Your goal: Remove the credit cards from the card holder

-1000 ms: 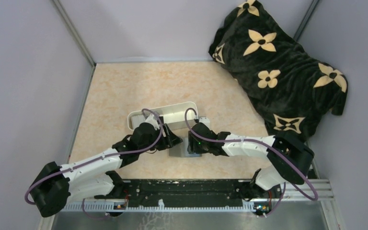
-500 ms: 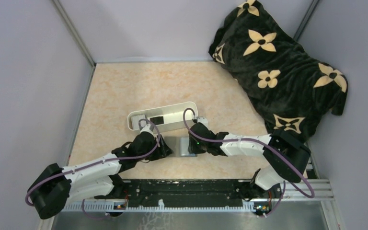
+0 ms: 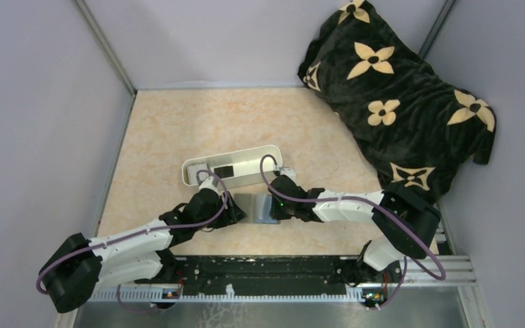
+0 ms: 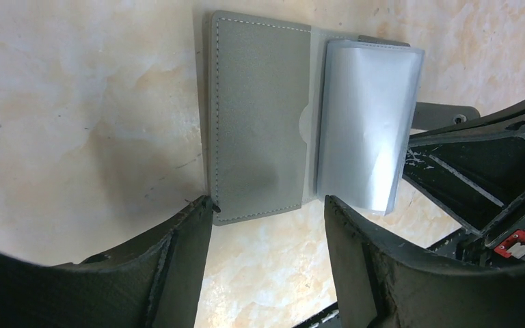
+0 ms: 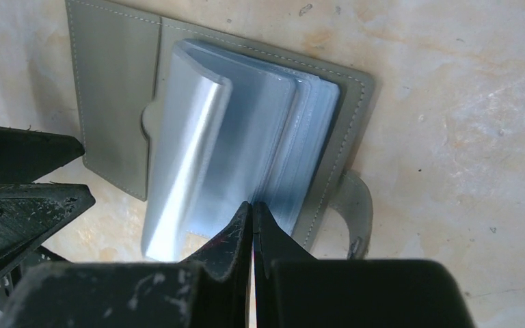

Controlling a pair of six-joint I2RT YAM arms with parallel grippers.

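The grey card holder (image 3: 251, 207) lies open on the table, its left flap (image 4: 260, 116) flat. A stack of glossy blue-grey sleeves (image 5: 232, 137) stands up from its right half (image 5: 352, 102). No credit cards can be made out inside the sleeves. A small black card (image 3: 223, 169) lies in the white tray. My right gripper (image 5: 251, 205) is shut, with its tips against the near edge of the sleeves (image 4: 366, 123). Whether a thin sleeve is pinched does not show. My left gripper (image 4: 270, 203) is open at the flap's near edge, and its left fingertip (image 4: 205, 205) touches the flap's corner.
The long white tray (image 3: 246, 158) stands just behind the holder. A black blanket with cream flowers (image 3: 396, 89) fills the far right corner. The holder's strap (image 5: 357, 212) sticks out on its right. Grey walls close in both sides, and a metal rail (image 3: 273, 273) runs along the near edge.
My right gripper has closed at the sleeves. The left arm drew back from the tray to the holder's left edge. The holder now lies spread open.
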